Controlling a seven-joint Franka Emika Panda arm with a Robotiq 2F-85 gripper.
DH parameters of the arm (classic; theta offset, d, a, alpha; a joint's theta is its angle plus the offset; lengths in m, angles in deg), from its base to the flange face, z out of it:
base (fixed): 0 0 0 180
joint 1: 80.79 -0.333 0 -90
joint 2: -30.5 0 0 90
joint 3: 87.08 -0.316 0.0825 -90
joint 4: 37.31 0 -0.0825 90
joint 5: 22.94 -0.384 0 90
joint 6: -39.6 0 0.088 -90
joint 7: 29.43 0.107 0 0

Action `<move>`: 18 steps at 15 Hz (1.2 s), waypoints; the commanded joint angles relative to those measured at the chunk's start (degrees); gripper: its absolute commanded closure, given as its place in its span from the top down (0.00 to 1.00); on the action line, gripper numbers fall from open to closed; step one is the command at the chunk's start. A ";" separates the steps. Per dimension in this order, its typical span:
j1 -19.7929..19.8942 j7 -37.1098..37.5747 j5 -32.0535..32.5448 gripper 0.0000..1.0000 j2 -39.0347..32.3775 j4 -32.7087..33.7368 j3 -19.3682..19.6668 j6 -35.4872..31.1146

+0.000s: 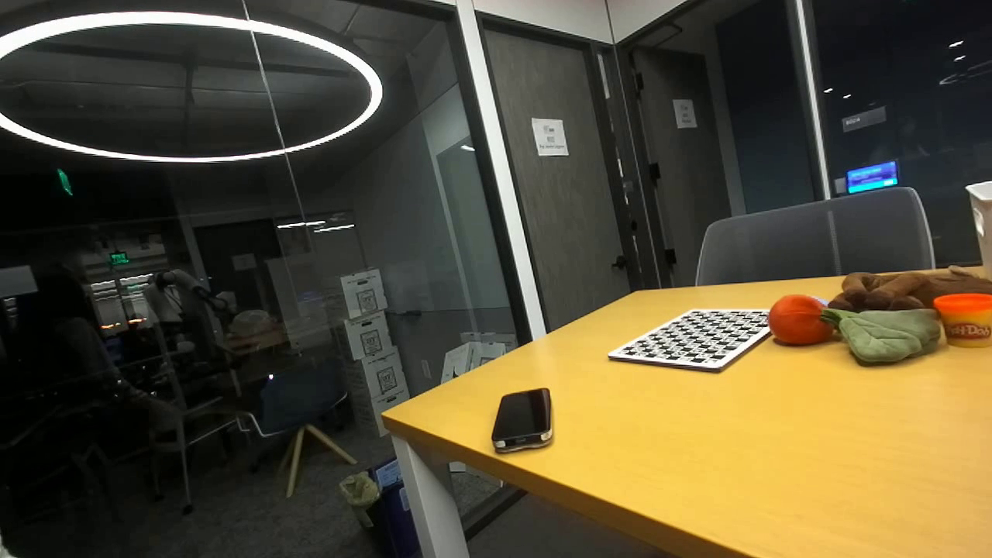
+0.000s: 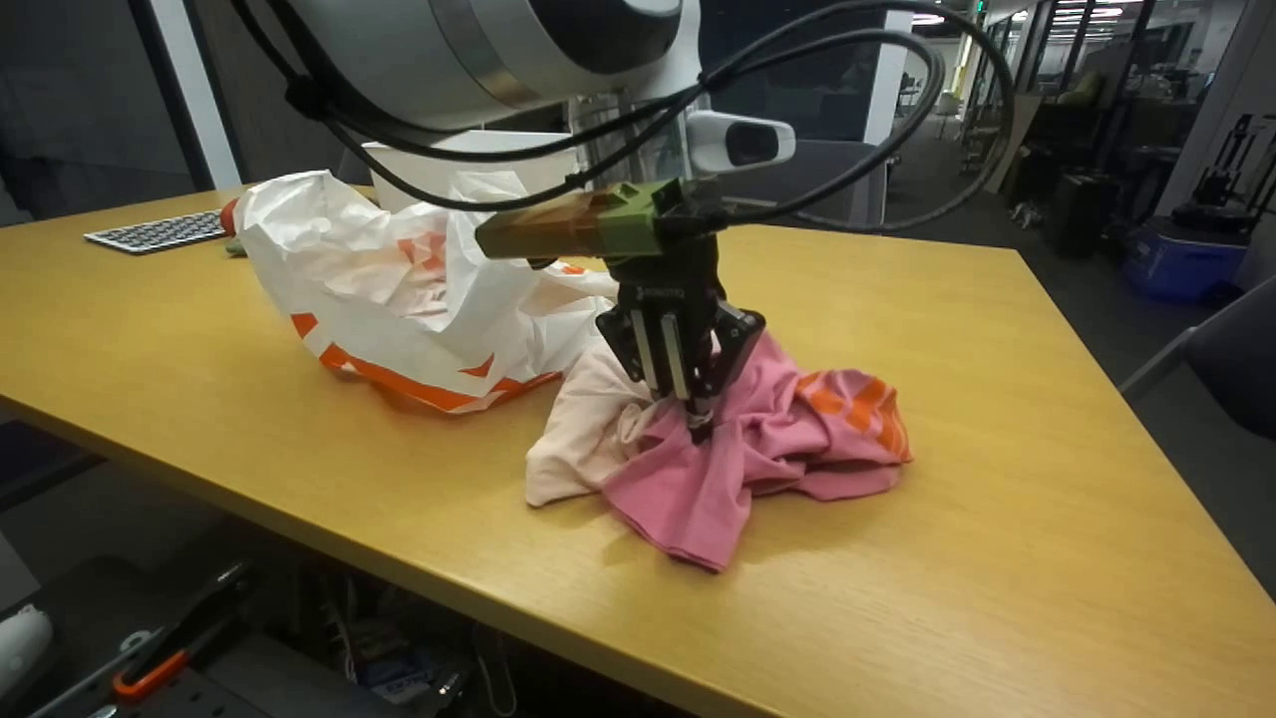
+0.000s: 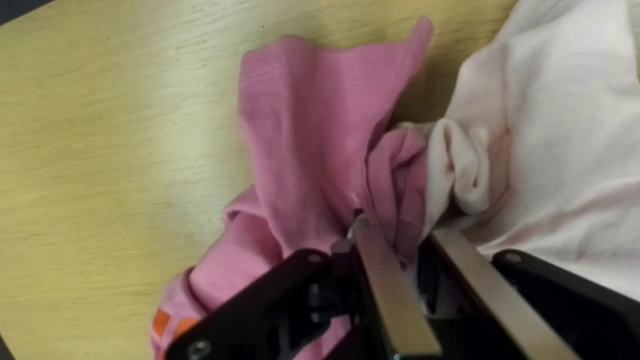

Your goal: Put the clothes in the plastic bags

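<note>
The pink garment (image 2: 768, 451) and the pale garment (image 2: 578, 439) crowd the tips of my pincer (image 2: 698, 423), leaving me little room there. Beside the pale garment the white plastic bag (image 2: 399, 339) blocks low passage, a white bin (image 2: 424, 174) behind it. On the pink garment's other side I have open table (image 2: 997, 529) to the edge. In an exterior view, free surface also lies between a phone (image 1: 523, 419) and a checkered board (image 1: 694, 339).

Bag (image 2: 419, 334): on the table (image 2: 947, 608), in an exterior view
Clothes (image 2: 763, 454): on the table, right of the bag and further forward
Gripper (image 2: 700, 424): right of the bag, down at the clothes
Box (image 2: 429, 174): behind the bag
Board (image 2: 164, 233): left of the bag, farther back
</note>
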 commanded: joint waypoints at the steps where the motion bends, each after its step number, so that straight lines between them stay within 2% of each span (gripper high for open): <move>1: 2.09 2.72 3.45 0.14 8.70 0.89 -1.49 5.37; 4: 3.79 6.97 7.40 0.14 17.80 -1.60 -4.23 8.31; 9: 5.17 8.59 7.77 0.14 31.17 -0.07 -8.94 15.25; 12: 5.57 8.68 7.60 0.14 36.76 1.94 -11.24 18.95; 13: 6.70 8.19 8.73 0.14 33.33 5.51 -10.39 17.12; 18: 7.31 8.43 11.48 0.14 34.72 11.71 -10.82 15.54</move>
